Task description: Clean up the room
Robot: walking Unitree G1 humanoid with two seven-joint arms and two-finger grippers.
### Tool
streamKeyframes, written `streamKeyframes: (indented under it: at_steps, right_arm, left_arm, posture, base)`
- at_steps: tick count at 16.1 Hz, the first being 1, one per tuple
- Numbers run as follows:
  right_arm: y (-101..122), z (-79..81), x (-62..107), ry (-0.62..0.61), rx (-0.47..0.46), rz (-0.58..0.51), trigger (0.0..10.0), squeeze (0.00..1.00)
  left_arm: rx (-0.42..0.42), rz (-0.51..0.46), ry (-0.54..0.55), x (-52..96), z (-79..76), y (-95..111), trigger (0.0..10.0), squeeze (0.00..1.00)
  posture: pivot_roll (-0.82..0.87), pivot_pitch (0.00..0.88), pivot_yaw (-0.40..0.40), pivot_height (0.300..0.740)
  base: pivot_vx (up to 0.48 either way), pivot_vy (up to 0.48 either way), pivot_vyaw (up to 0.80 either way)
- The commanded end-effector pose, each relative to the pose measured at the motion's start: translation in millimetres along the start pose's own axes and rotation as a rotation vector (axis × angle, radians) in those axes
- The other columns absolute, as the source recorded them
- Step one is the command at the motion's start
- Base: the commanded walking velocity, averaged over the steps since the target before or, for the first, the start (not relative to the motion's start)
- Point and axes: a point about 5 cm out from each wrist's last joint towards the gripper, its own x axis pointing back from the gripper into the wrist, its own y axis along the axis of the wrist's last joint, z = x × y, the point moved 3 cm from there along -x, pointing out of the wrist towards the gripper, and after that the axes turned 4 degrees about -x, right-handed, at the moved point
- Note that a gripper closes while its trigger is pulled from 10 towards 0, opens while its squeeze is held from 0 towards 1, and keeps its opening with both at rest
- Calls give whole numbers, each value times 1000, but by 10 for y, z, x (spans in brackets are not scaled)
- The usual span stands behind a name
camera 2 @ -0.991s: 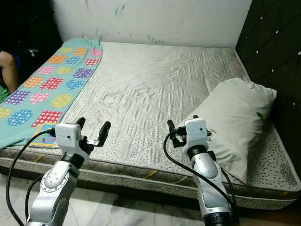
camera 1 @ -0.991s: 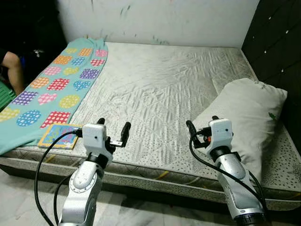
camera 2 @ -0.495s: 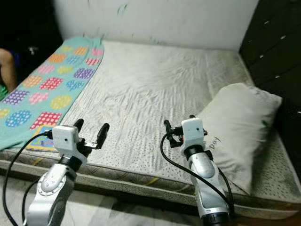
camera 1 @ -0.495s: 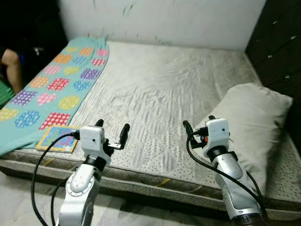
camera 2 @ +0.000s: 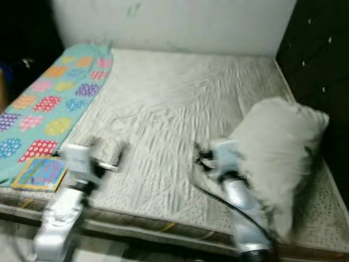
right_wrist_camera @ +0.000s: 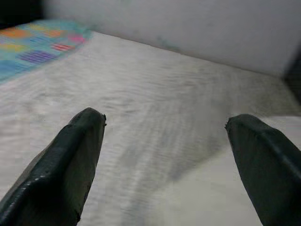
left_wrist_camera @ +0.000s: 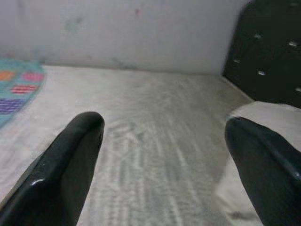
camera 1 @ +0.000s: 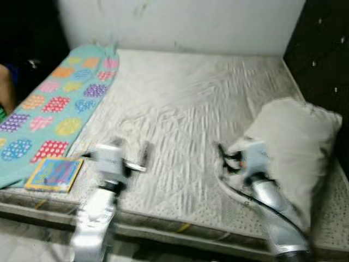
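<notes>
Though the head views are smeared with blur, a grey-white pillow [camera 1: 292, 144] can be made out lying on the robot's right side of the bed [camera 1: 180, 103], close to the dark padded headboard [camera 1: 322, 60] and near the bed's front edge. A small picture book [camera 1: 53, 173] with a yellow border lies flat at the front left corner, resting on a teal blanket [camera 1: 49, 109] patterned with coloured dotted patches, which runs along the bed's left side up to the pale wall [camera 1: 180, 24]. The rest of the mattress is a wrinkled, light quilted surface.

The right gripper [right_wrist_camera: 164, 141] hovers above the bed just beside the pillow's near corner, its jaws spread wide with nothing between them. The left gripper [left_wrist_camera: 164, 141] hangs over the front part of the mattress, right of the book and apart from it, jaws likewise wide open and holding nothing; in its wrist view the pillow and headboard show beyond one finger [left_wrist_camera: 63, 165]. At the far left edge, part of a person's leg [camera 1: 5, 90] is visible against a dark background.
</notes>
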Motion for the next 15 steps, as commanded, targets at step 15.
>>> streamKeyframes:
  at_steps: [15]
  right_arm:
    - [78,104,-49,42,-4,-22,10000,0]
  left_arm:
    - [-34,11,52,26,123,17,10000,0]
  posture:
    - [-56,50,18,740]
  base:
    - [0,-310,0]
